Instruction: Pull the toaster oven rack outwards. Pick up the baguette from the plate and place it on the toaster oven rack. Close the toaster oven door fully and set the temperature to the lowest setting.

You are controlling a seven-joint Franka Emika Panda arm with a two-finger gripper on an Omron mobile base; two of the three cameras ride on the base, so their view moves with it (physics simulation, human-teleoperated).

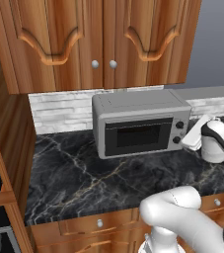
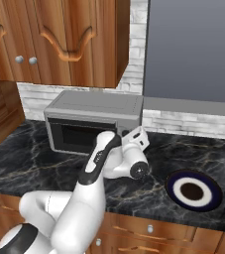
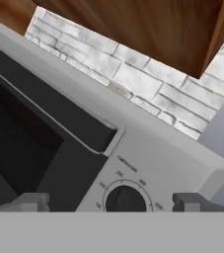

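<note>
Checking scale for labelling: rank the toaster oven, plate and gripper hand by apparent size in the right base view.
1. Toaster oven, largest.
2. Plate, clearly smaller.
3. Gripper, smallest as seen, though it is foreshortened and partly hidden against the oven, so its rank below the plate is unsure.

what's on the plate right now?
Nothing visible: the plate sits bare on the counter, dark centre showing. Toaster oven door is shut; its dark window hides the inside.

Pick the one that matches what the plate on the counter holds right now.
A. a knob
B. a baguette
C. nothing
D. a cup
C: in the right base view the plate shows its bare dark centre and pale ring, with no bread or anything else lying on it.
</note>
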